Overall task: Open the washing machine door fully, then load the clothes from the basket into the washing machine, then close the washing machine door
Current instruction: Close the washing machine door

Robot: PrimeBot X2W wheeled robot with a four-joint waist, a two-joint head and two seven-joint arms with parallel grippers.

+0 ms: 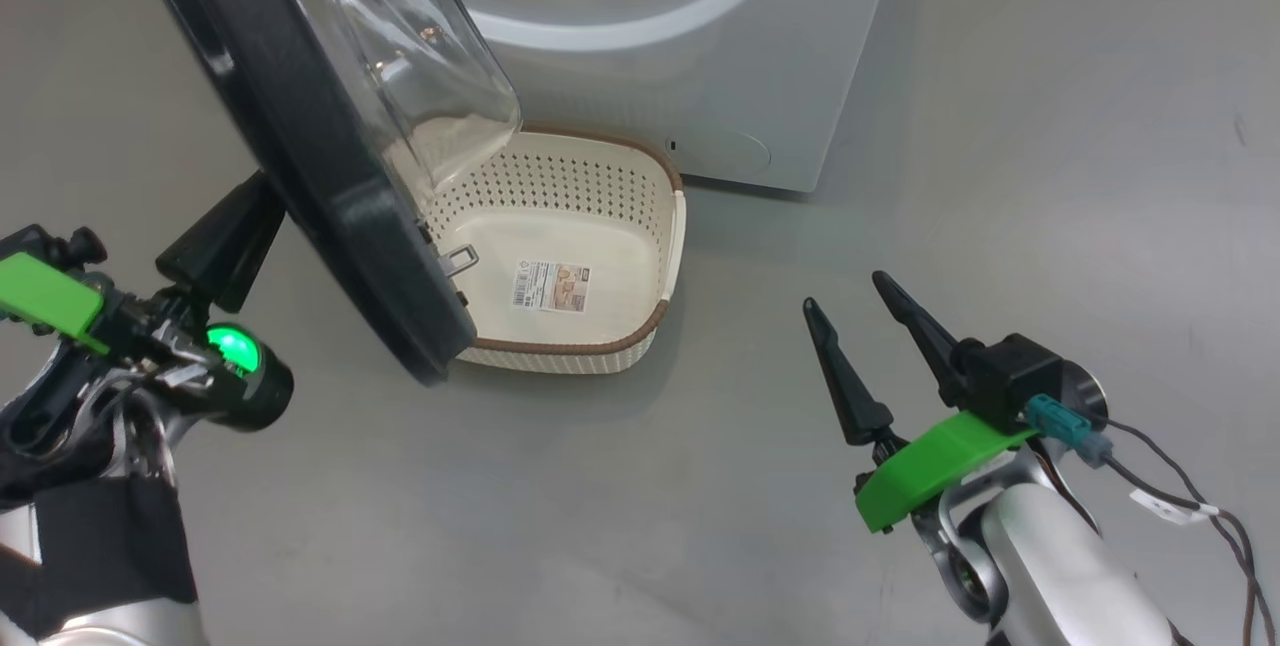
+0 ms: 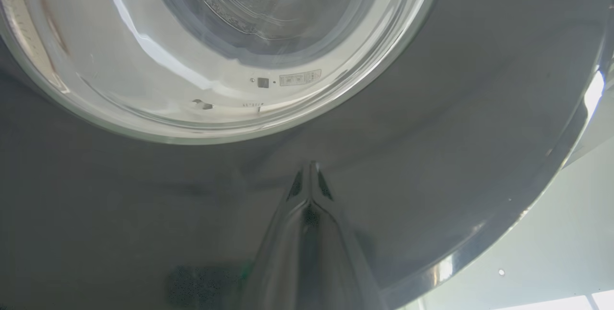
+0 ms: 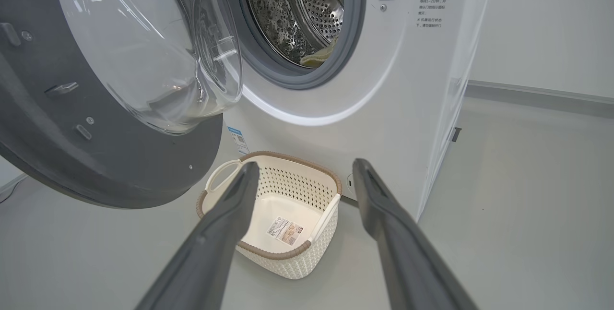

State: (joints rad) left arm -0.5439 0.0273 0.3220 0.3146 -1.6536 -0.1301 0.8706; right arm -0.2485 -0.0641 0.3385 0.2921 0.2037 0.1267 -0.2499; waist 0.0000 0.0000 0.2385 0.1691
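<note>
Lying in the basket [image 3: 292,267] before the washing machine [image 3: 398,108], a barcode label [image 3: 285,230] is unreadable. The left gripper [image 2: 311,168] is closed, empty, at the washing machine door [image 2: 431,156]. The right gripper [image 1: 845,292] is spread wide, empty.

**Laundry station in what appears to be a robotics test room.** A white front-loading washing machine [image 3: 383,84] stands directly on a smooth, seamless grey floor [image 3: 527,204], beside a plain white wall [image 3: 551,22] edged with a grey skirting strip [image 3: 537,96]. A perforated plastic basket [image 3: 288,264] sits on the floor just in front of the machine. A green plastic bracket [image 1: 930,466] and exposed cables [image 1: 1238,541] on the robot's arm suggest a laboratory rather than a household setting.
</note>
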